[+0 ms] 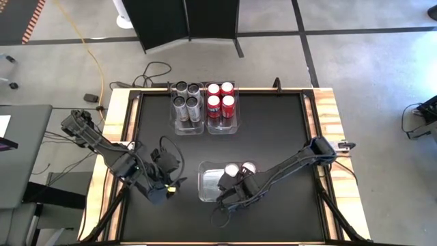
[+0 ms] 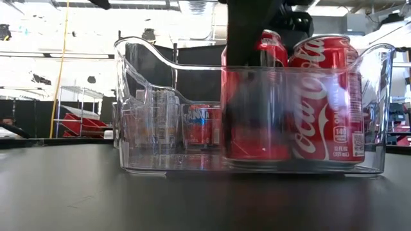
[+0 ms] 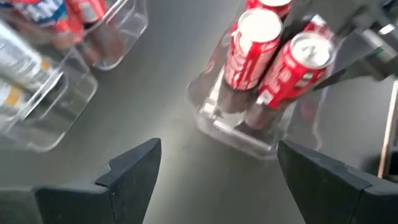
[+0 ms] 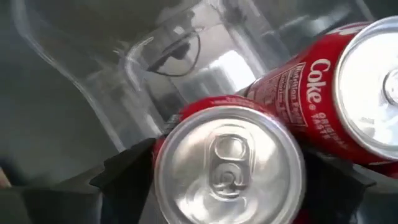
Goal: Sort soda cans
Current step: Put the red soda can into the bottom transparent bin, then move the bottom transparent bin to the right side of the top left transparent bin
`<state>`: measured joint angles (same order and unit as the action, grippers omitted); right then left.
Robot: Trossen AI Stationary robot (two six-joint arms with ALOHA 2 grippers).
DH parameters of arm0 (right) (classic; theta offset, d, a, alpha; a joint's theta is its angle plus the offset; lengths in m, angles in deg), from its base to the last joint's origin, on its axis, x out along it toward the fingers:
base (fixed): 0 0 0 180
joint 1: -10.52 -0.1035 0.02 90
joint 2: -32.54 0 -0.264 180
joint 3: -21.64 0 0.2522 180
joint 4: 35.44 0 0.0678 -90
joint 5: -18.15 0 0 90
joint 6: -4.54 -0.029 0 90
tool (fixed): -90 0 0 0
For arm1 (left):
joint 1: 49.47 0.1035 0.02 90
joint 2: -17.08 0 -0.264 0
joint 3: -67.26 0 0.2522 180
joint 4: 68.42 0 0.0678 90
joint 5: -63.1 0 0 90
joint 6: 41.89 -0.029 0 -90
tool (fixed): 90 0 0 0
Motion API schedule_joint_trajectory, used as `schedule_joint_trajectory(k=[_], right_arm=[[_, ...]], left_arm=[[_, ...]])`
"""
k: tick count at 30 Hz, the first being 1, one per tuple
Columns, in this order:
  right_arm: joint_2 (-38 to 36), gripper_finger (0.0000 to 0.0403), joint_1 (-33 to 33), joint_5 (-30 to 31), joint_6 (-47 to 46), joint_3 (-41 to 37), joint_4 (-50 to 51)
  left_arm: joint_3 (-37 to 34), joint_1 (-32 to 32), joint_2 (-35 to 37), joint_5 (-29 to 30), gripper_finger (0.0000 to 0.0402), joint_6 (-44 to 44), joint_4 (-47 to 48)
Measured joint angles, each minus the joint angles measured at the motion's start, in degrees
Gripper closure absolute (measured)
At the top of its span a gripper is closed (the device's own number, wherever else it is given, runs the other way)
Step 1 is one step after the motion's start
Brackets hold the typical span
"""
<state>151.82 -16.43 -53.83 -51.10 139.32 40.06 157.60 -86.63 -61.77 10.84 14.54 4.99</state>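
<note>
The right gripper (image 4: 227, 171) straddles a red can (image 4: 229, 163) in the near clear bin (image 1: 205, 179), its jaws opening wide; the left gripper (image 3: 217, 171) hangs open nearby.

Grey concrete floor (image 1: 355, 61) with dark seam lines. Yellow cable (image 1: 92, 58) trails across it. Black folding panel (image 1: 188, 20) stands behind the table. Grey desk (image 1: 24, 157) at left. Bright overhead lighting.
</note>
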Motion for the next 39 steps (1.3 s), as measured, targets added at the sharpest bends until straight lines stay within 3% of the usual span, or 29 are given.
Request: schedule_joint_trajectory(k=[9,16,22,28,32,36,37,39], right_arm=[[-3.4,0.0012,-0.5,0.1,-4.0,-0.1,0.1],[-13.0,0.0015,0.1,0.0,-12.8,-0.1,0.3],[-19.4,0.0034,-2.7,1.6,-23.7,-0.1,19.7],[-24.2,0.0126,-7.8,4.1,-26.6,-0.2,28.2],[-24.7,0.0225,-10.9,9.1,-28.7,-1.6,27.8],[-24.8,0.0346,-13.7,12.4,-29.0,-5.1,28.2],[-24.8,0.0373,-14.4,13.1,-29.0,-6.0,28.3],[-24.8,0.0390,-15.5,15.2,-29.1,-7.5,28.3]], left_arm=[[0.0,-2.9,0.0,0.0,0.0086,7.8,8.5],[0.0,-2.5,0.0,-1.6,0.0086,-6.8,6.2],[0.0,1.4,0.0,-3.2,0.0127,-8.4,5.8],[0.0,2.3,0.0,-4.3,0.0210,-8.7,5.7],[0.0,2.5,0.0,-5.0,0.0290,-10.2,3.9],[0.0,4.2,0.0,-10.8,0.0378,-13.6,2.9],[0.0,4.7,0.0,-12.1,0.0389,-14.2,3.3],[0.0,5.8,0.0,-12.5,0.0393,-14.6,4.6]])
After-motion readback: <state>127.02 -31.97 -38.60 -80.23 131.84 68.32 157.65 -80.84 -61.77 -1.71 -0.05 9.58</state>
